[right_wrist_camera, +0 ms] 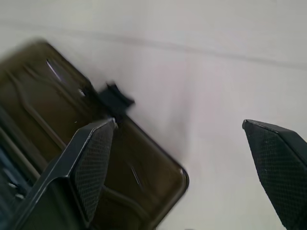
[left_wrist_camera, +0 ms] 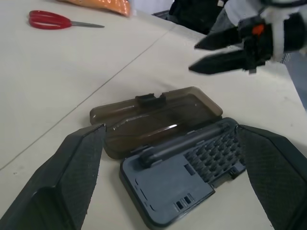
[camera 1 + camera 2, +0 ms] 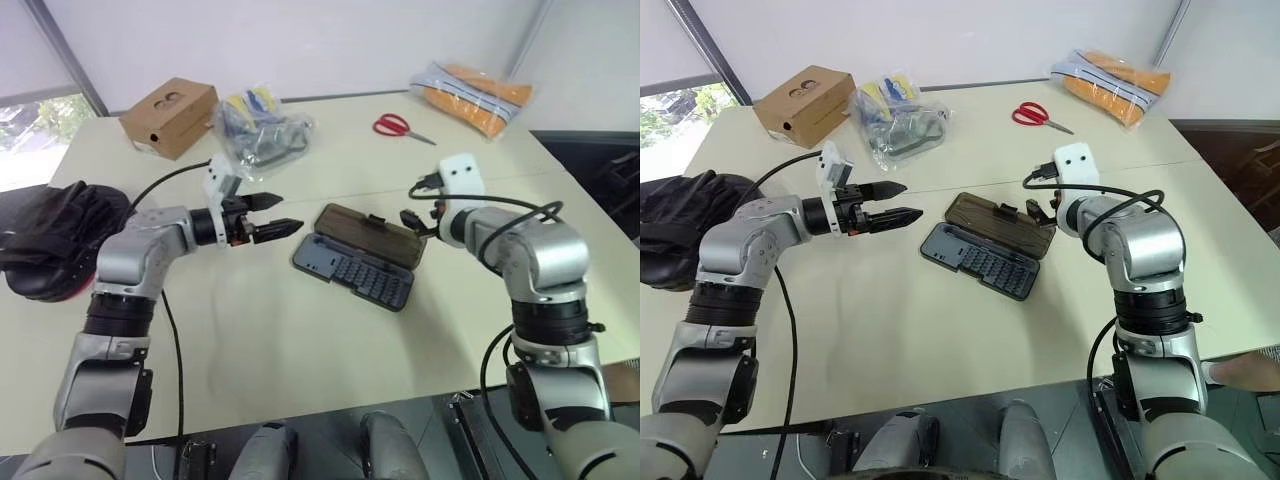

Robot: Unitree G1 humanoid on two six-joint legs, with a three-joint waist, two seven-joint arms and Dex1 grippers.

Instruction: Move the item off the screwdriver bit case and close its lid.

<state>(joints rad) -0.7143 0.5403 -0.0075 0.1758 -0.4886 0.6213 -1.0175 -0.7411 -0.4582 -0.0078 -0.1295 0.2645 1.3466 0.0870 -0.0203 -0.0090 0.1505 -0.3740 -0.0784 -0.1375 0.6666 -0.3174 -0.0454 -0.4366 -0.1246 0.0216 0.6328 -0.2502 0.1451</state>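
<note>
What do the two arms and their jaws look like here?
Both arms are silver-grey metal shells with black joint bands and loose black cables. The left gripper has two long black pointed fingers with an orange patch at their base and textured inner pads. A white camera block sits above each wrist. The right gripper is built the same.

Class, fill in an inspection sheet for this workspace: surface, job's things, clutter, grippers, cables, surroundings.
Surface: pale beige table.
Job's things: big black padded mitt lies at the table's left edge, off the flat dark grey bit case; its smoky-brown lid lies open.
Clutter: brown cardboard box, clear bag of tools, red-handled scissors, orange packet.
Grippers: left gripper open, left of the case; right gripper open by the lid's latch edge.
Cables: black cables along both arms.
Surroundings: window at left.
</note>
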